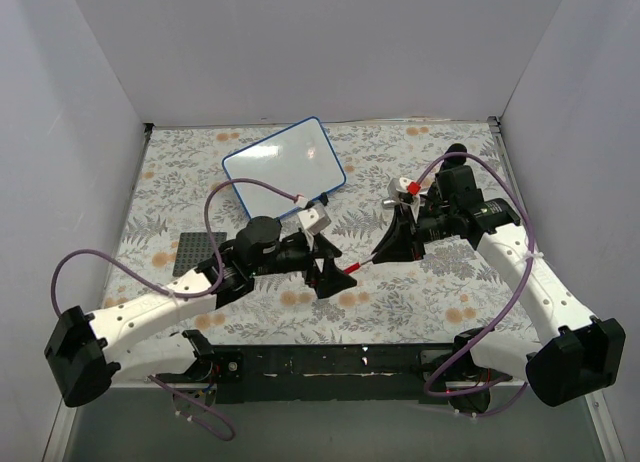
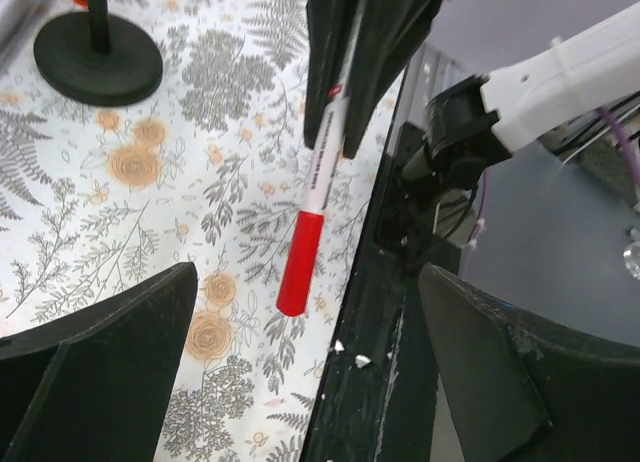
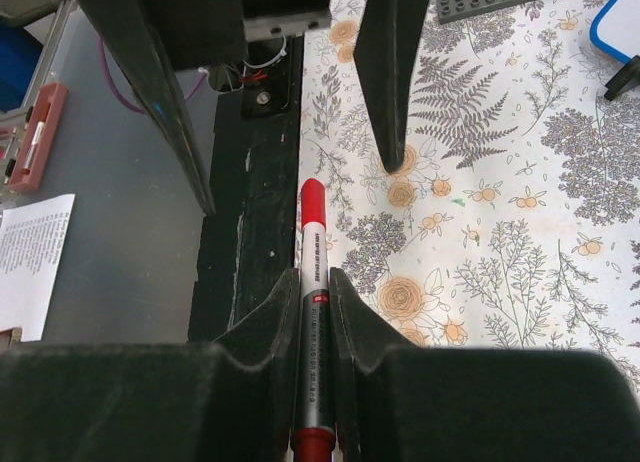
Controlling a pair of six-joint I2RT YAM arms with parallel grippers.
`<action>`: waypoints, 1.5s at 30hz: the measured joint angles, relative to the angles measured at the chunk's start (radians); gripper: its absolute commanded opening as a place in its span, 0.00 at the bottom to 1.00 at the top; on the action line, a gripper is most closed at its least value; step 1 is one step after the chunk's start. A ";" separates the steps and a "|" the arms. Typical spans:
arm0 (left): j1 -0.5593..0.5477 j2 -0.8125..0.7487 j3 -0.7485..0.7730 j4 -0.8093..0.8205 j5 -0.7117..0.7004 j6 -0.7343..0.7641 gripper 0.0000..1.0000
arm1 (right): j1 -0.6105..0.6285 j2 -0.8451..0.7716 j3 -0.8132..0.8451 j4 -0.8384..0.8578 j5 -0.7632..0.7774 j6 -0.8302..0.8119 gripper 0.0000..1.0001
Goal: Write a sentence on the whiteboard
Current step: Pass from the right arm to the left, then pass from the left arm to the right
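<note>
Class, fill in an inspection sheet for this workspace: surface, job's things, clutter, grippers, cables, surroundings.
Surface: floral-print table cover, lying flat.
Job's things: whiteboard at the far side, no writing seen on it; marker with its red cap on.
Clutter: dark grey studded plate on the left; black round stand.
Grippers: left gripper open, facing the marker's cap; right gripper shut on the marker.
Cables: purple cables loop from both arms.
Surroundings: white walls on three sides.

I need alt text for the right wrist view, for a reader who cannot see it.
The right fingers clamp a red-capped marker, its cap toward the open left fingers, over the edge of a floral tablecloth.
</note>
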 measured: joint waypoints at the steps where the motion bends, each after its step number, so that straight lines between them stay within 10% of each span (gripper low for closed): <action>1: 0.000 0.032 0.008 -0.009 0.008 0.014 0.89 | 0.000 0.001 0.000 0.006 0.000 0.012 0.01; 17: 0.000 0.269 0.169 -0.117 0.135 0.167 0.52 | 0.000 0.016 -0.018 0.032 -0.003 0.057 0.01; 22: 0.000 0.275 0.172 -0.152 0.150 0.182 0.00 | 0.000 0.017 -0.018 0.032 -0.005 0.059 0.01; 24: 0.000 0.275 0.174 -0.156 0.164 0.189 0.00 | 0.000 0.021 -0.018 0.035 -0.008 0.062 0.05; 30: -0.002 0.275 0.171 -0.129 0.158 0.147 0.00 | -0.003 0.032 -0.018 0.033 -0.031 0.075 0.63; 45: -0.001 0.147 -0.030 0.286 0.050 -0.161 0.00 | -0.003 0.136 0.082 0.155 -0.121 0.338 0.64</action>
